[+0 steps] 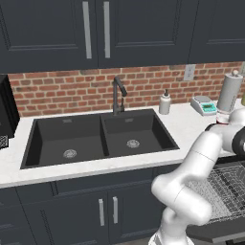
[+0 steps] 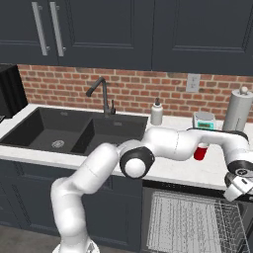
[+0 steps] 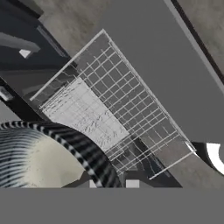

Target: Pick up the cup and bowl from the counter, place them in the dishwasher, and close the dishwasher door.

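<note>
Grey bowl (image 3: pixel 39 153) rim clamped between closed gripper (image 3: pixel 111 183) fingers, above dishwasher rack (image 3: pixel 113 113).

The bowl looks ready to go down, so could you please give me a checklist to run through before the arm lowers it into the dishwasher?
1. Grip: fingers shut, with the bowl rim right at them. Ok.
2. Dishwasher door dropped fully flat. Ok.
3. Rack pulled out over the door. Ok.
4. Hand above the rack: the hand view looks down onto the mesh. Ok.
5. Bowl level, not tipping. Cannot tell.
6. Cup upright on the counter for the next pick, partly behind the arm. Ok.
</note>
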